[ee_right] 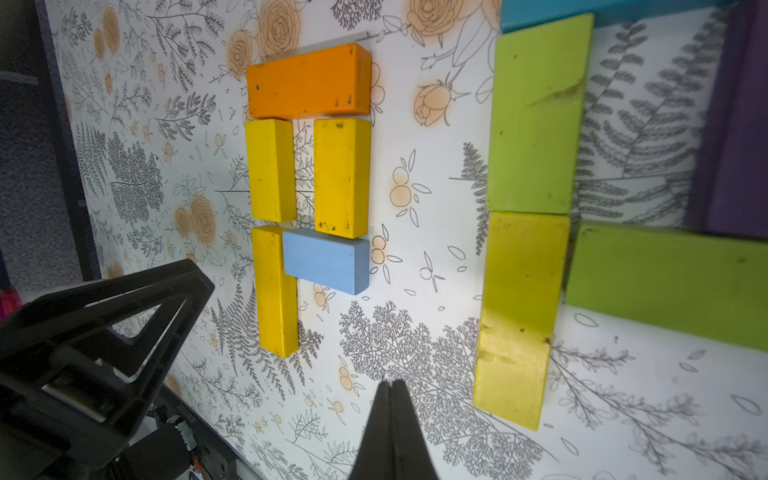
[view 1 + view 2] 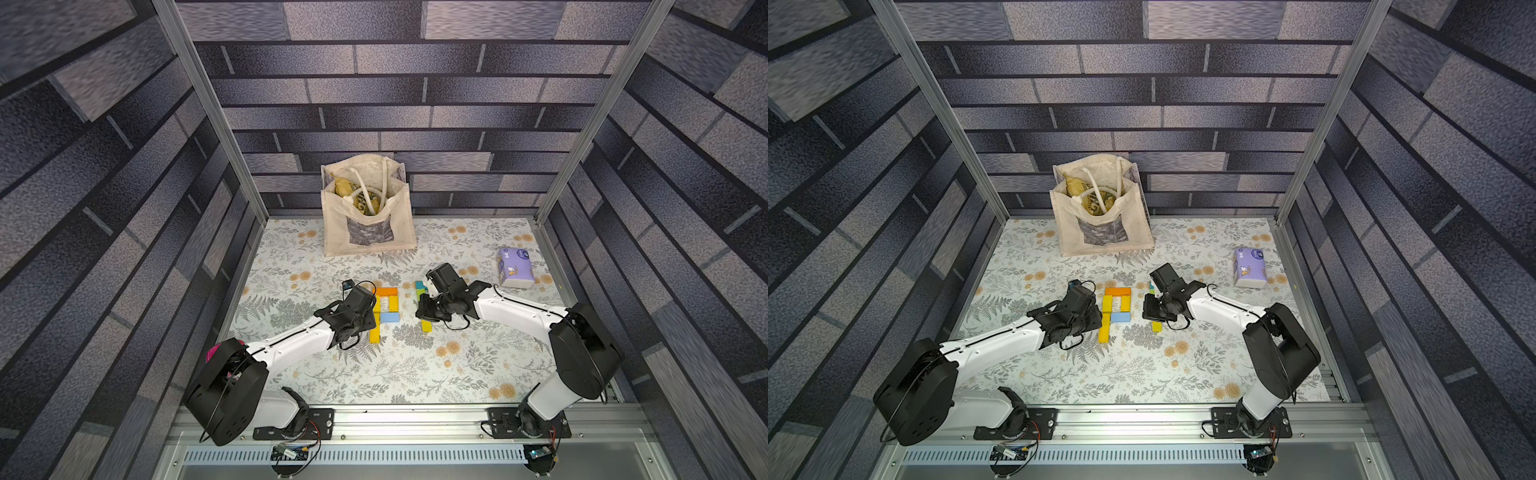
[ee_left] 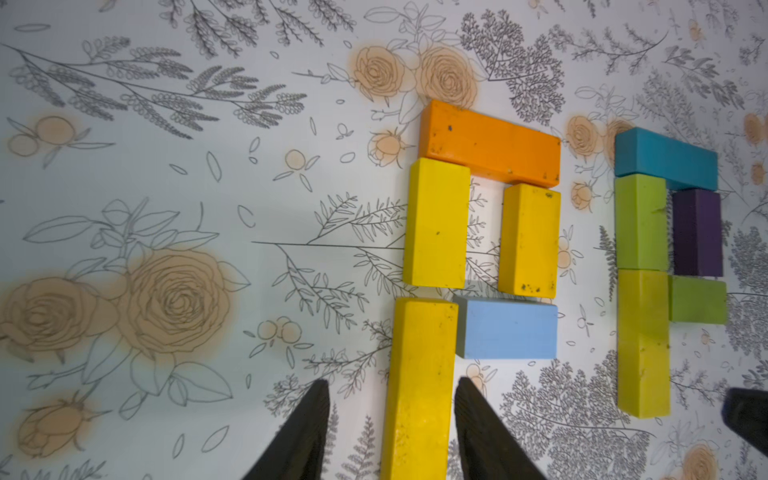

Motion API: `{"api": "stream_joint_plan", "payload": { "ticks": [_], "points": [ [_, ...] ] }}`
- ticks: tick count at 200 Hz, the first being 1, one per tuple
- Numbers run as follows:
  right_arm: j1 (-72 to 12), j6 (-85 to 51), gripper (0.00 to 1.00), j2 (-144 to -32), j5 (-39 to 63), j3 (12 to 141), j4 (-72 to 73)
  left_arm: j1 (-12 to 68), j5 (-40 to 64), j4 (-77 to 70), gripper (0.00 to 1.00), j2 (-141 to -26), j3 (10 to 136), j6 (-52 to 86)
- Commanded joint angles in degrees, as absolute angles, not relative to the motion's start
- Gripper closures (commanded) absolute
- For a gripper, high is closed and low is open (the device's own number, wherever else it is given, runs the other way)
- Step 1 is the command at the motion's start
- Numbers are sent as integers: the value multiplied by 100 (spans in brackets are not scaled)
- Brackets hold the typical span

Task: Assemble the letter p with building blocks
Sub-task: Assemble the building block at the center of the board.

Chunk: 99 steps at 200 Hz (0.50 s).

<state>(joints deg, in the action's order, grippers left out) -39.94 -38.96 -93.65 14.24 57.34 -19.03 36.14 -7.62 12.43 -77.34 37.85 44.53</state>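
Building blocks [image 2: 393,304] lie flat on the floral surface [image 2: 332,365], mid-frame in both top views, as two P shapes; left shape: orange block [image 2: 386,291], yellows, light blue block [image 2: 390,318]; left end effector [image 3: 392,381] spread astride the long yellow block [image 3: 419,353]; right shape: teal block [image 3: 665,158], lime green block [image 3: 642,222], purple block [image 3: 697,232]; right end effector [image 1: 390,384] pressed together, empty.

Floral table [image 2: 415,374]: blocks [image 2: 392,304], tote bag [image 2: 368,226], tissue pack [image 2: 515,268]
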Motion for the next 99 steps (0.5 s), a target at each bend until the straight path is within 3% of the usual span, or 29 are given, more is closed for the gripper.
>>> {"api": "stream_joint_plan", "payload": {
  "ticks": [1,36,99],
  "points": [
    [-4067,-4103,98,-9590,1614,5707,-1689,3546,-722,1247,56,-7957,3690,4272],
    [-4076,-4140,98,-9709,1533,5895,-1782,3551,-547,925,65,-8378,3748,4256],
    [-4074,-4096,99,-9860,1440,6056,-1995,3540,-576,838,69,-8525,3741,4238]
  ]
}}
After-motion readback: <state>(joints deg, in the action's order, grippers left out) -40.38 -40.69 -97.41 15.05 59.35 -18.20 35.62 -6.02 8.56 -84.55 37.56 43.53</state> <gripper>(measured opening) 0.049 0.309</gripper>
